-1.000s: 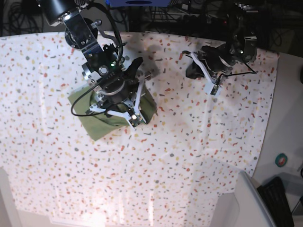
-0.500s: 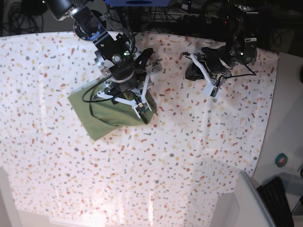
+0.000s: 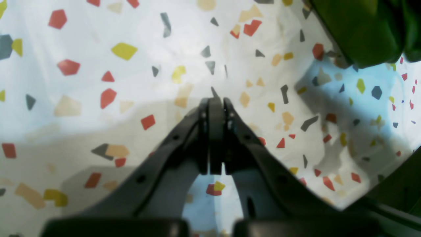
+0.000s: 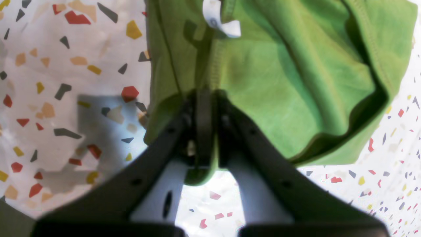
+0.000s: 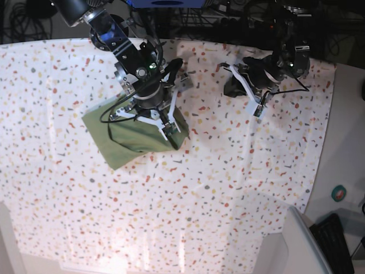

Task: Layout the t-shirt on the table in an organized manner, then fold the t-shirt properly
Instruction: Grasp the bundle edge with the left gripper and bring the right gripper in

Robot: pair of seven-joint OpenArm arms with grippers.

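- Base view shows the t-shirt (image 5: 137,137) lying as a compact, lumpy bundle on the table (image 5: 228,188), toward the right arm's side.
- Right gripper (image 4: 204,131) is pinched onto a fold of its fabric near the white tag (image 4: 218,19).
- Left gripper (image 3: 215,105) sits closed and empty, well apart.
- Folding looks nearly done; tidying and release remain.

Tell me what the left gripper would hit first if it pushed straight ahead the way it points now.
Probably the table. The left gripper is shut, holds nothing, and angles down at the speckled cloth, with only bare cloth ahead of its tips. The t-shirt lies off to one side, outside that line. How far the cloth is stays unclear.
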